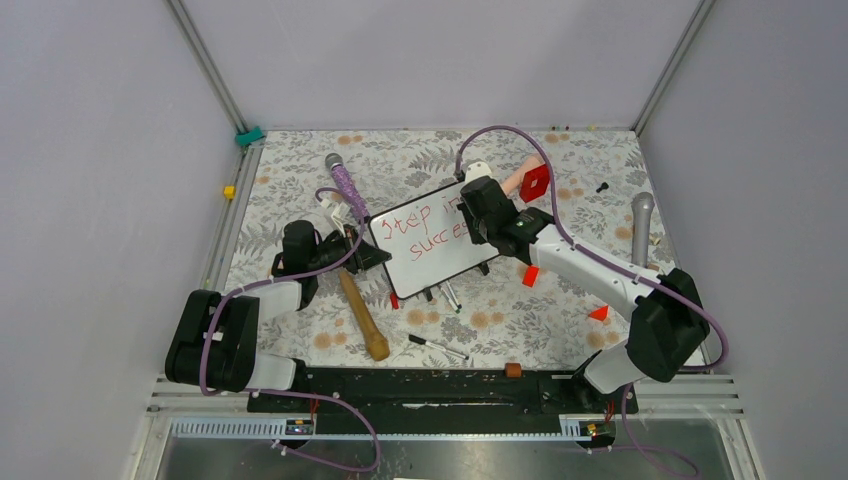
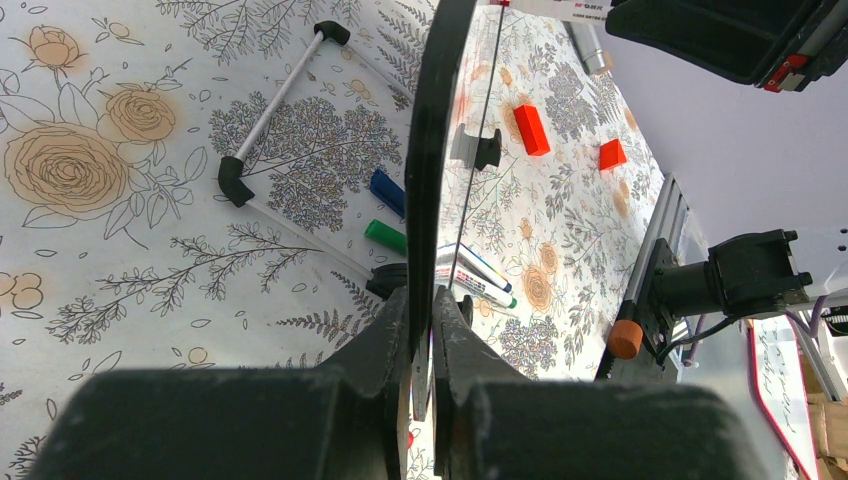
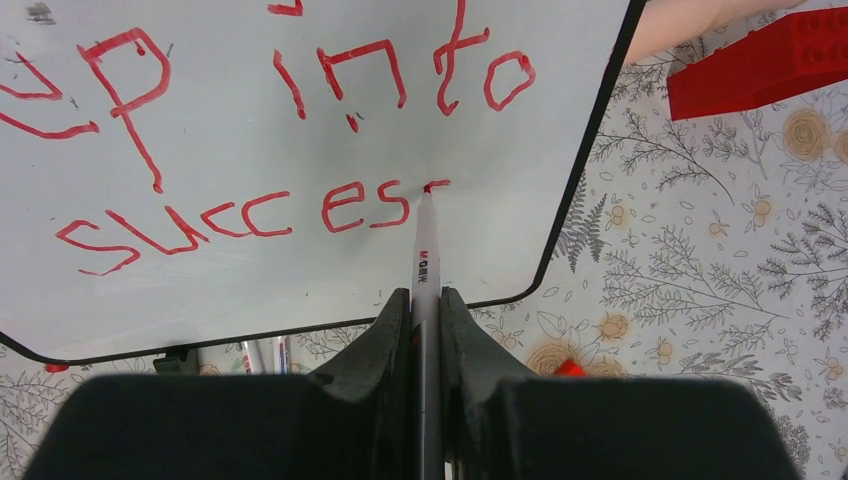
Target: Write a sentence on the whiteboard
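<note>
Plainly, the sentence (image 3: 250, 215) is in red handwriting. In the right wrist view we read "ep into" on the upper line and "succes" below it, with a short red stroke just after the last s. From the top camera we read "Step in" over "succe" before the right arm covers the rest. The pale barrel of the marker (image 3: 425, 260) carries small dark print that we cannot read with confidence.

We see the whiteboard (image 1: 445, 268) near the middle of the flower-patterned desk (image 1: 500, 320), turned on a diagonal between the two arms.

From its base at the near right, the right arm rises to a bent elbow. Its forearm then reaches up and left over the board's right end. The left arm runs forward from the near left and meets the board at its left edge.

Our right hand (image 3: 423, 300) is closed tight on the marker, with one finger on each side of the barrel. The red tip touches the white surface at that short stroke. Our left hand (image 2: 425, 300) is pinched onto the board's thin black frame, seen edge-on between its fingers. Under that edge lie pens with blue (image 2: 387, 190) and green (image 2: 384, 235) caps.
</note>
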`<control>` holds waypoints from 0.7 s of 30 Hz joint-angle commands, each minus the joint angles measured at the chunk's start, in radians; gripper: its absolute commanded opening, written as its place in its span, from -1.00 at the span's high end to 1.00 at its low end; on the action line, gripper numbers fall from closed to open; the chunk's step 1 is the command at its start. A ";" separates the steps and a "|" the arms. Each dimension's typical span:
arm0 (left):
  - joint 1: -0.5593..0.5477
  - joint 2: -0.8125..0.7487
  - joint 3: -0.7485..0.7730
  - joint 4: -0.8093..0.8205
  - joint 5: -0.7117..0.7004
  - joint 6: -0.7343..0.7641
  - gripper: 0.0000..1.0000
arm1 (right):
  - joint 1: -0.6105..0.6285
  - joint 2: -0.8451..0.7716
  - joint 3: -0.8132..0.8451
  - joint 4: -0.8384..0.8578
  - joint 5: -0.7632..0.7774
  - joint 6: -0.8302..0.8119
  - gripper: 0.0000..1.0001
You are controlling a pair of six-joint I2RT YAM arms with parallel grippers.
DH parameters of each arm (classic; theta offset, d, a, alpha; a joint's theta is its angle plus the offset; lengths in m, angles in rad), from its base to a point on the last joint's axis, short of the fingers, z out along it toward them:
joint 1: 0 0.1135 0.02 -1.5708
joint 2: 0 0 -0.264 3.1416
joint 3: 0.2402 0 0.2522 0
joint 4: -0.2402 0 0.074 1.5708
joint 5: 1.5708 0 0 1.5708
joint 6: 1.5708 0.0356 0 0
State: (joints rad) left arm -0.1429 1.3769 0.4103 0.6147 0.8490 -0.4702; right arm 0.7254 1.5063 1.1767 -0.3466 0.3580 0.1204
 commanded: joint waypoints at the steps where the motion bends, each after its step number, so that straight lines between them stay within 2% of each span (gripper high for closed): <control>1: 0.010 0.018 0.015 -0.055 -0.114 0.051 1.00 | -0.006 -0.026 -0.018 0.036 -0.022 0.000 1.00; 21: 0.010 0.019 0.015 -0.055 -0.114 0.050 1.00 | -0.009 -0.006 -0.011 0.005 0.071 0.008 1.00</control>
State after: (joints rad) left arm -0.1429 1.3769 0.4107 0.6147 0.8494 -0.4698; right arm 0.7254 1.4994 1.1526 -0.3542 0.3843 0.1211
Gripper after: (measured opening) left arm 0.055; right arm 0.156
